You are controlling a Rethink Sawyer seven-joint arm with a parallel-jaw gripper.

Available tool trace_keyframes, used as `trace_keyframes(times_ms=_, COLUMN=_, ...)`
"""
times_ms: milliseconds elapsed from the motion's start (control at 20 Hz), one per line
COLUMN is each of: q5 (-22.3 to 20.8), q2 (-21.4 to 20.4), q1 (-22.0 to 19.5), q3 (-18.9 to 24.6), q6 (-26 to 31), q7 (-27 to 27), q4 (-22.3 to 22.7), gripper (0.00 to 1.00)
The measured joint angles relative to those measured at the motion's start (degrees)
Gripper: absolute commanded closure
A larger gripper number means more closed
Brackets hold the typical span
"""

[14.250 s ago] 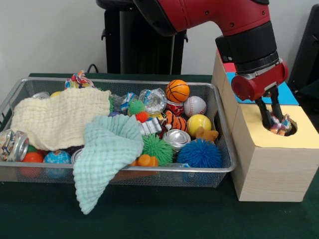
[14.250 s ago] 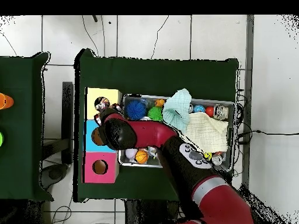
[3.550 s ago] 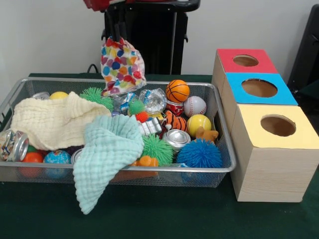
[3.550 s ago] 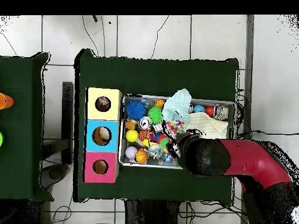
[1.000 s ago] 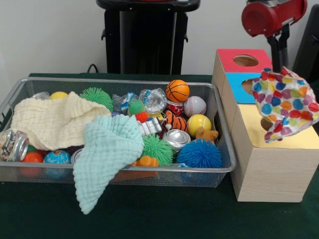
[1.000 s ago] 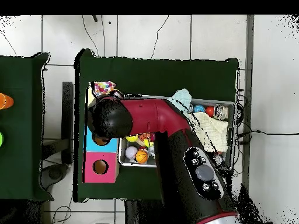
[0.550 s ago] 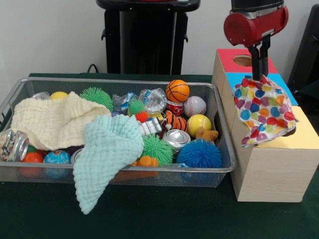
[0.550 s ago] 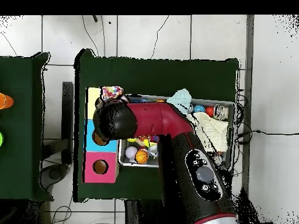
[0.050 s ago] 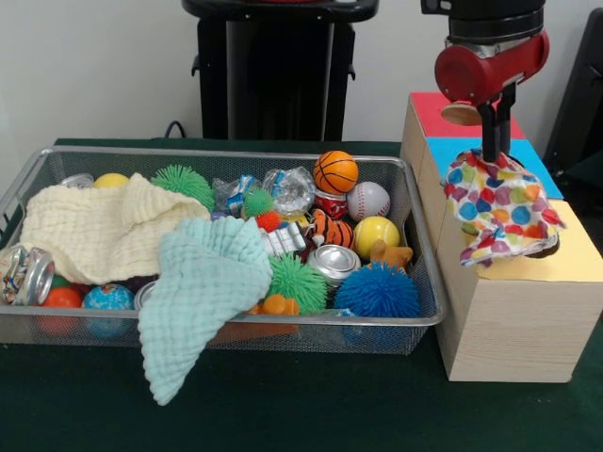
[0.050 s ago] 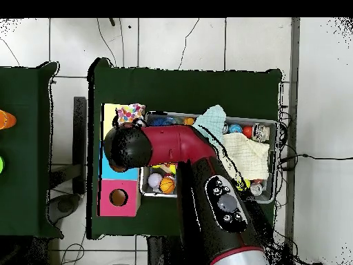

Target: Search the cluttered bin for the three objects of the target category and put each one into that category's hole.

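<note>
A polka-dot cloth (image 9: 499, 209) hangs from my gripper (image 9: 491, 153), which is shut on its top edge. The cloth's lower part lies bunched on the yellow box top (image 9: 575, 259), covering most of the hole. In the overhead view the polka-dot cloth (image 10: 129, 113) shows over the yellow box, just beyond the arm's black wrist (image 10: 129, 148), which hides the gripper. A cream cloth (image 9: 104, 226) and a mint cloth (image 9: 203, 282) lie in the wire bin (image 9: 236, 320); the mint one droops over the front rim.
The blue box (image 9: 544, 179) and red box (image 9: 426, 115) stand in a row behind the yellow one. The bin holds balls, spiky balls, crushed cans and foil. In the overhead view the arm (image 10: 200, 159) crosses the bin (image 10: 273, 125).
The gripper has carried the polka-dot cloth leftward and down. It hung free at the right a second ago; now its lower part rests bunched on the yellow box.
</note>
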Motion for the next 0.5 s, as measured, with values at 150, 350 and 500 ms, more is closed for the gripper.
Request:
trace_keyframes(times_ms=150, q5=0.0, q2=0.1, q1=0.8, q3=-0.4, q6=0.0, q7=0.0, q4=0.2, gripper=1.00)
trace_keyframes(times_ms=350, q5=0.2, q2=0.2, q1=2.0, q3=-0.6, q6=0.0, q7=0.0, q4=0.2, gripper=1.00)
trace_keyframes(times_ms=500, q5=0.4, q2=0.7, q1=2.5, q3=-0.6, q6=-0.6, q7=0.0, q4=0.2, gripper=1.00)
